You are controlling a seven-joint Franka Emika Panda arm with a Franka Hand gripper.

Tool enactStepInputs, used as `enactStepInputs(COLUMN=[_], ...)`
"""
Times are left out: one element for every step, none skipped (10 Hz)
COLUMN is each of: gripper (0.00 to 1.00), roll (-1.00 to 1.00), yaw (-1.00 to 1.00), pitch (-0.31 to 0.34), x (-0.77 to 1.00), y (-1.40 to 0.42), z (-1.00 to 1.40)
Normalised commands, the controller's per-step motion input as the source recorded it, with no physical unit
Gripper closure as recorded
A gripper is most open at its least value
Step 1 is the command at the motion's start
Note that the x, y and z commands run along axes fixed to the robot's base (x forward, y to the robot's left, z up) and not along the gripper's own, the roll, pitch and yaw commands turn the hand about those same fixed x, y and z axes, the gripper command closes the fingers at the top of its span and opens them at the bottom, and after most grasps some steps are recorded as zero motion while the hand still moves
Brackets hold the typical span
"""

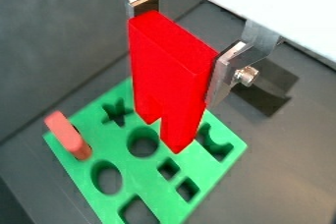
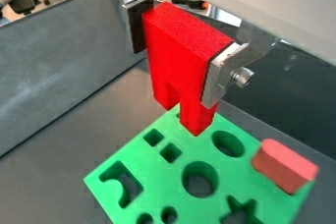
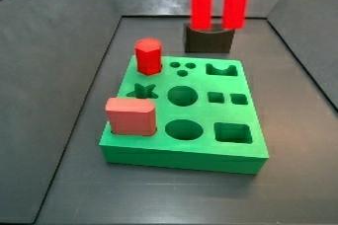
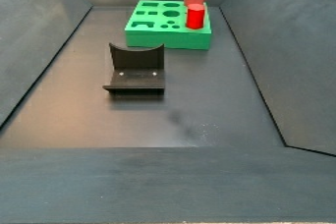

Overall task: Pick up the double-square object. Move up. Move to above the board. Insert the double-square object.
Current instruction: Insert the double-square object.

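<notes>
- Red double-square block (image 1: 168, 79) is pinched between the gripper's (image 1: 184, 41) silver fingers (image 1: 234, 69) in a wrist view, hanging above the green board (image 1: 98, 159); a pink oblong block sits on the board.
- Same grip in a wrist view (image 2: 184, 56).
- Side view: the block (image 3: 219, 0) hangs above the dark fixture (image 3: 209, 39), behind the board (image 3: 185, 150); a red hexagonal piece (image 3: 148, 56) stands in the board.

Bright red double-square object (image 1: 168, 76) in the silver tool (image 1: 184, 36); bright green board (image 3: 199, 106); salmon-pink oblong block.
</notes>
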Motion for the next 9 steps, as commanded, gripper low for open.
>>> enactStepInputs(gripper=[1.00,1.00,1.00,1.00,1.00,1.00,1.00,1.00,1.00], roll=[0.00,0.14,0.19,0.30,0.31,0.29,0.30,0.32,0.36], yaw=[0.00,0.01,0.04,0.05,0.13,0.11,0.10,0.10,0.11], pitch=[-0.209,-0.137,-0.100,-0.051,0.000,0.000,0.000,0.000,0.000], x=[0.90,0.74,0.69,0.67,0.56,0.55,0.55,0.52,0.59], y=[0.00,-0.05,-0.09,-0.09,-0.33,-0.35,-0.34,-0.29,-0.13], z=[-0.36,-0.54,-0.60,-0.59,-0.65,-0.68,-0.66,-0.61,-0.51])
